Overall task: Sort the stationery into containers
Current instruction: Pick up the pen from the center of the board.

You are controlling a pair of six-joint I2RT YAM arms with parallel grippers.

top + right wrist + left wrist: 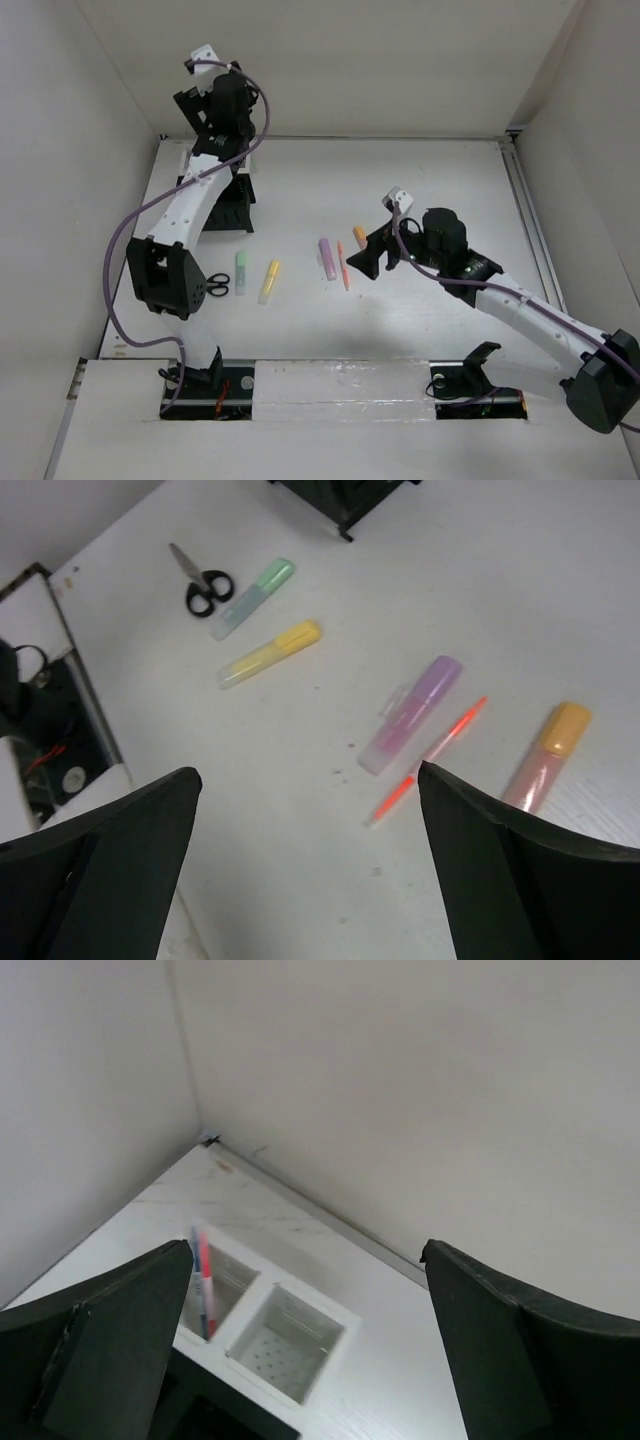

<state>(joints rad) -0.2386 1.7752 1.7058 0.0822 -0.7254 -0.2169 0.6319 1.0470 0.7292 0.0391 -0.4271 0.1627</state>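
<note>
Step in hand: between a drop-off on the left and a fresh pick on the right, by my reading.
Left hand (308, 1250): fingers spread wide with nothing between them, hanging above the white organiser (255, 1300).
White organiser: 2 square compartments. The left one holds a red pen (205, 1270) standing upright, with what looks like a blue one beside it, though it is blurred. The right one looks bare.
Right hand (308, 775): fingers wide apart and gripping nothing, poised well above the tabletop (400, 180).
Near the right hand: purple marker (412, 713), thin orange pen (430, 760) just beside it, orange marker (548, 755) a little apart.
Further left, still loose: scissors (200, 585), green marker (252, 598), yellow marker (270, 653).
Black organiser (232, 205): largely hidden under the left arm, contents unseen.
Next move: the right hand should centre on 1 item, probably the purple marker, and turn its fingers across the barrel so it does not catch the pen alongside.
</note>
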